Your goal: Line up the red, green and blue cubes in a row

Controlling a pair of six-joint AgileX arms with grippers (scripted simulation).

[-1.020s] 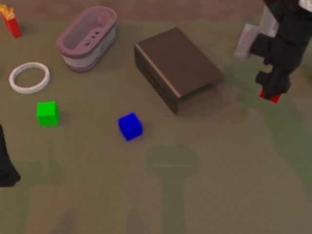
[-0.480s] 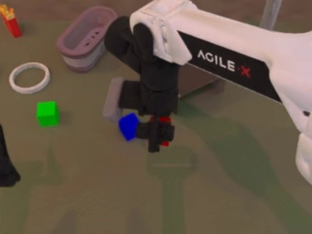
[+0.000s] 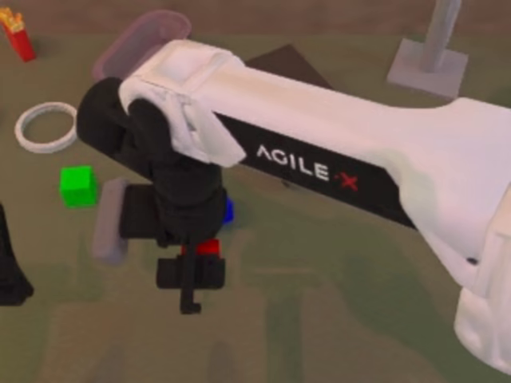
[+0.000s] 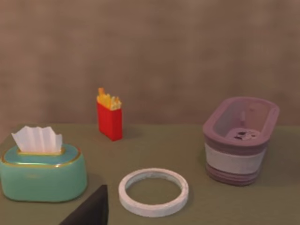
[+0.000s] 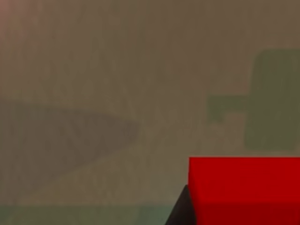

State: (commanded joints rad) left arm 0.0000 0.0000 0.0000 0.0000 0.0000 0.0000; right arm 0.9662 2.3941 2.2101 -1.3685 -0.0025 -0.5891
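Observation:
My right gripper [image 3: 201, 262] is shut on the red cube [image 3: 209, 246], left of the table's middle and just in front of the blue cube. In the right wrist view the red cube [image 5: 243, 187] sits against one dark finger [image 5: 180, 211] above bare tabletop. The right arm covers nearly all of the blue cube [image 3: 229, 211], leaving a sliver. Farther left, the green cube [image 3: 78, 185] rests alone on the table. My left gripper [image 3: 9, 275] is parked at the left edge, open, with one finger [image 4: 89, 211] showing in its wrist view.
A white ring [image 3: 44, 128] [image 4: 153, 191], a purple basket [image 3: 140, 36] [image 4: 241, 140] and a red fries carton [image 3: 17, 33] [image 4: 109, 119] stand at the back left. A teal tissue box [image 4: 42, 171] shows beside them. The right arm hides most of a dark box [image 3: 279, 60]. A grey stand [image 3: 431, 56] is back right.
My right arm has swung from the far right across the table to left of centre, carrying the red cube past the blue cube, which it now covers. The left arm has not moved.

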